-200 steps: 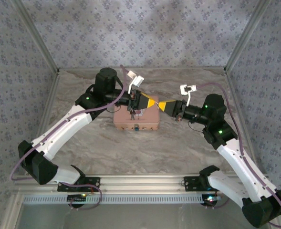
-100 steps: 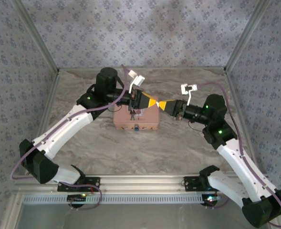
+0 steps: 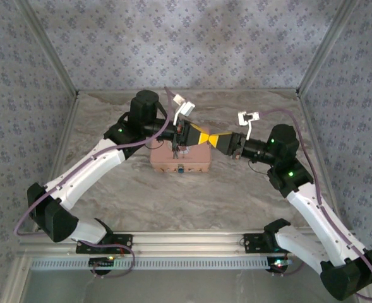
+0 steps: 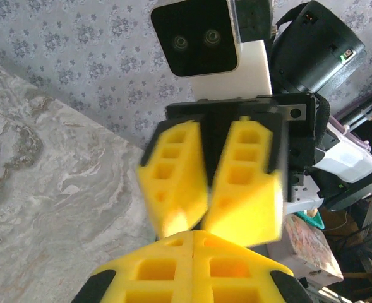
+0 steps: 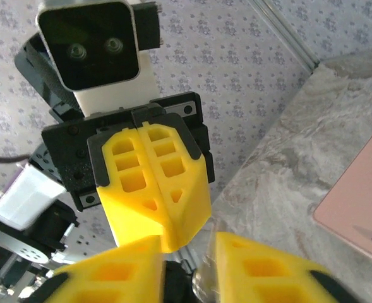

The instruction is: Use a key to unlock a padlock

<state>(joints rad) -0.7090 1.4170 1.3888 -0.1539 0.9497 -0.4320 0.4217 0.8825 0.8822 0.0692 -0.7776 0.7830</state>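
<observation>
My two yellow-fingered grippers meet tip to tip above the pink tin (image 3: 197, 158). The left gripper (image 3: 205, 135) is shut. At its tip a sliver of silvery metal, the key (image 5: 204, 279), pokes out. The right gripper (image 3: 216, 139) is open a little. Its fingers (image 5: 261, 268) stand on either side of the left gripper's tip (image 5: 168, 235), with the key close to one finger. The padlock (image 3: 181, 168), a tiny dark bluish-grey lump, sits at the tin's front wall, below both grippers.
The tin stands mid-table on the marbled top (image 3: 236, 189), and its lid (image 5: 362, 208) lies just under the grippers. A small dark thing (image 3: 175, 149) shows over the lid beneath the left wrist. Patterned walls close in the back and sides.
The right gripper has stayed in place and the left gripper has moved slightly right. The gap between their tips has closed, and they now touch. The tin has not moved.
</observation>
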